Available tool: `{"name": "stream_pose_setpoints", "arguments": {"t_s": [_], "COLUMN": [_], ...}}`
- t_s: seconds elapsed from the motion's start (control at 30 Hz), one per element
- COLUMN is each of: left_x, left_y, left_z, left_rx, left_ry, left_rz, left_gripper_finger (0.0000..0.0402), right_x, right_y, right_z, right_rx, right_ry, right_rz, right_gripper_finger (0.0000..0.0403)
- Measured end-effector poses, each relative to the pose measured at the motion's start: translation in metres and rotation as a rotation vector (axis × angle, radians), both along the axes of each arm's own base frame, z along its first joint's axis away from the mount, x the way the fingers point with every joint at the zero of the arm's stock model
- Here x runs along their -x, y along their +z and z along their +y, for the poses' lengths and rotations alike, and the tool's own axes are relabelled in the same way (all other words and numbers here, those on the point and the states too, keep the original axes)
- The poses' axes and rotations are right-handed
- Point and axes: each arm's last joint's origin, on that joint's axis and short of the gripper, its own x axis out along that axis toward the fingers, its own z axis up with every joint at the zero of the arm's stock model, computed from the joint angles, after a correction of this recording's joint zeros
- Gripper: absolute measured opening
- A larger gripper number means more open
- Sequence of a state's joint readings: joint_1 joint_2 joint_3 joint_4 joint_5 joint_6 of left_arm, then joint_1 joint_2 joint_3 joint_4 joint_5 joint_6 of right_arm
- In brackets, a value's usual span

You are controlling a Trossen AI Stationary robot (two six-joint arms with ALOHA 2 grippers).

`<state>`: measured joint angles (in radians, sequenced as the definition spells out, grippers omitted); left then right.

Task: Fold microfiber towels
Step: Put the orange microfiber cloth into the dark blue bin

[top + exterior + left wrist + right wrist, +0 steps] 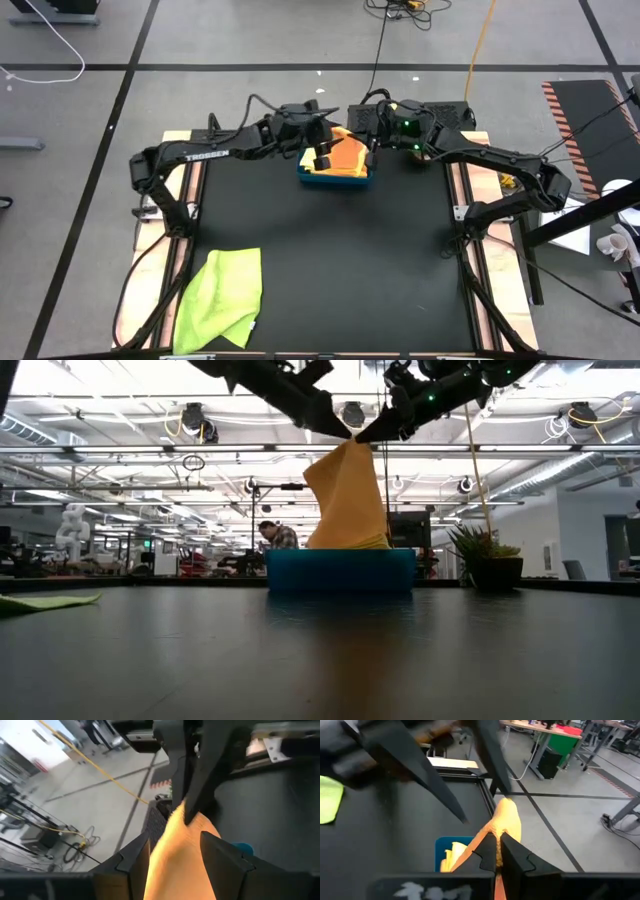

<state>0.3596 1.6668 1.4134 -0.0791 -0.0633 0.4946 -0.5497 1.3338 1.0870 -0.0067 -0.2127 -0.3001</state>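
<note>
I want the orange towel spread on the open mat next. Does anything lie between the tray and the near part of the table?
Nothing visible does. The orange towel hangs over the blue tray; the lime green towel lies off at the near left corner.

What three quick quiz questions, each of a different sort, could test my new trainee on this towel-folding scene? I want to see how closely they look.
1. True or false: the orange towel lies flat on the black table.
2. Which tool is pinching the orange towel? A) left tool B) right tool C) neither
3. Fill in: the loose towel lying on the table near the left arm's side is ____ in colour.

Key:
1. False; it is lifted in a peak above the blue tray.
2. B; its fingers are shut on the cloth.
3. Lime green.
</note>
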Motion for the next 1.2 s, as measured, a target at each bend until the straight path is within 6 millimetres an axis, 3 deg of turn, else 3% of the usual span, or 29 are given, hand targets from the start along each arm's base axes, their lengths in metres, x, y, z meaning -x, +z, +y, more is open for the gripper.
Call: {"name": "stream_pose_setpoints", "arguments": {"t_s": [0.27, 0.63, 0.77, 0.97, 1.2], "left_x": [-0.022, -0.026, -0.025, -0.023, -0.023], "left_y": [0.013, 0.016, 0.015, 0.012, 0.012], "left_z": [0.007, 0.009, 0.008, 0.007, 0.007], "left_rx": [0.019, 0.010, 0.013, 0.014, -0.009], "left_ry": [-0.037, -0.064, -0.078, -0.108, -0.090], "left_rz": [0.140, 0.220, 0.234, 0.271, 0.282], "left_gripper_finger": [0.0172, 0.0166, 0.0121, 0.0019, 0.0005], "right_x": [-0.002, -0.005, -0.006, -0.006, -0.006], "right_y": [-0.001, -0.001, -0.001, -0.001, -0.001], "right_z": [0.005, 0.010, 0.011, 0.011, 0.011], "right_rx": [0.018, 0.021, 0.027, 0.025, 0.051], "right_ry": [0.025, 0.046, 0.050, 0.055, 0.064], "right_rz": [0.012, 0.020, 0.022, 0.023, 0.029], "right_gripper_finger": [0.0000, 0.0000, 0.0000, 0.0000, 0.0017]}}
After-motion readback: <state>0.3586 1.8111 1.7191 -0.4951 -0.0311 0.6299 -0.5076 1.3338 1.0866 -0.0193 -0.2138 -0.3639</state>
